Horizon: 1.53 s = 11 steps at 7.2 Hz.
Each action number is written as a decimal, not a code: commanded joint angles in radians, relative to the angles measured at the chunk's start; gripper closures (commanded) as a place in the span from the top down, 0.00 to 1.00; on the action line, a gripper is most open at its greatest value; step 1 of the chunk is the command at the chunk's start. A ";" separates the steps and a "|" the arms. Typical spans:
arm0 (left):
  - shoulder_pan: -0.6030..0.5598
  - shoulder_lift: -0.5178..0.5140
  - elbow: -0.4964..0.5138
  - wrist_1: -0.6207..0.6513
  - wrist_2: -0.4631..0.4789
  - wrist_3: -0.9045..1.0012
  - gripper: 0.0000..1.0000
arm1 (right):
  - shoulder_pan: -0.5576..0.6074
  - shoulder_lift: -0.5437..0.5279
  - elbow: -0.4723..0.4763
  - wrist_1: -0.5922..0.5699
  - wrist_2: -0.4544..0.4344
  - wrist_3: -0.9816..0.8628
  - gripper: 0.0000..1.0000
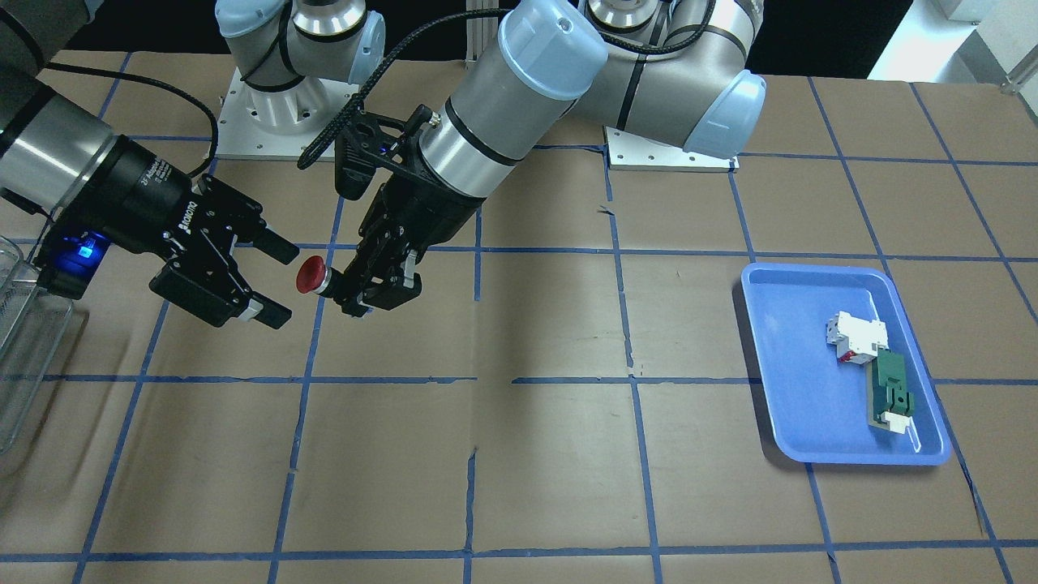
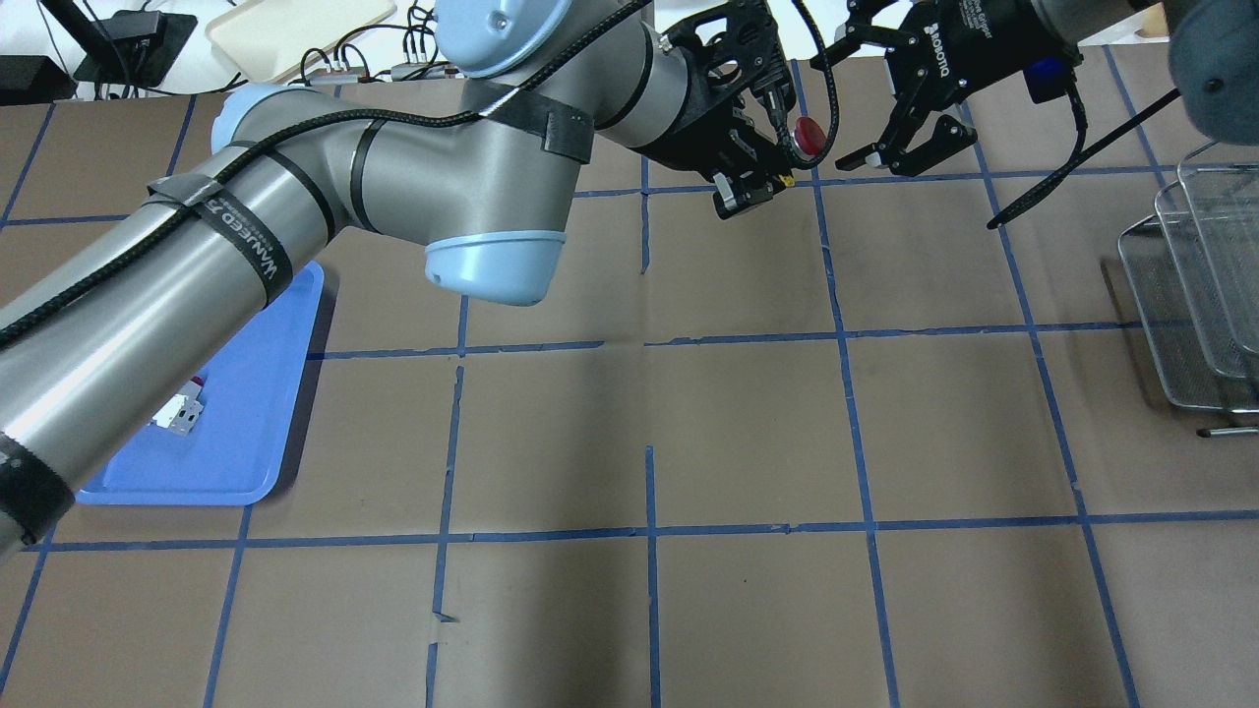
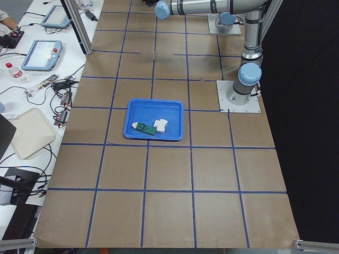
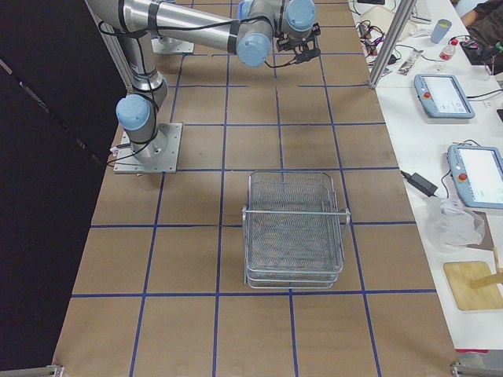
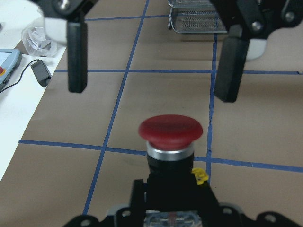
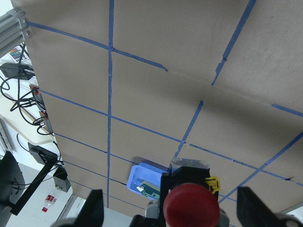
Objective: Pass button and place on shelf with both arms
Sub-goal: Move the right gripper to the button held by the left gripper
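My left gripper point(image 1: 357, 288) is shut on the dark body of the button point(image 1: 310, 274) and holds it above the table, red cap pointing at my right gripper point(image 1: 276, 281). The right gripper is open, its two fingers a short gap from the cap, one on each side, not touching it. In the overhead view the button point(image 2: 809, 133) sits between the left gripper point(image 2: 780, 147) and the right gripper point(image 2: 848, 106). The left wrist view shows the red cap point(image 5: 170, 130) with the right gripper's fingers point(image 5: 77, 56) spread beyond it. The wire-mesh shelf point(image 2: 1195, 285) stands on the table at my right.
A blue tray point(image 1: 762, 280) at my left holds a white-and-red block point(image 1: 855, 334) and a green flat part point(image 1: 892, 389). The shelf also shows in the exterior right view point(image 4: 295, 228). Brown paper with blue tape lines covers the table.
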<state>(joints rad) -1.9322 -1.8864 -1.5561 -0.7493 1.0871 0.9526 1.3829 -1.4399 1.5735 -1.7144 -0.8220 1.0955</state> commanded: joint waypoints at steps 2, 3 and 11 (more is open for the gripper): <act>-0.002 0.012 -0.001 -0.001 -0.001 -0.014 0.00 | 0.019 0.006 0.002 0.018 0.004 0.041 1.00; -0.002 0.015 -0.004 -0.002 -0.001 -0.014 0.00 | 0.022 0.006 0.002 0.041 0.004 0.043 1.00; -0.002 0.020 -0.016 -0.001 -0.003 -0.012 0.00 | 0.024 0.012 0.000 0.101 0.004 0.049 0.97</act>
<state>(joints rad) -1.9339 -1.8668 -1.5721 -0.7502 1.0847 0.9391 1.4056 -1.4319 1.5739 -1.6154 -0.8197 1.1448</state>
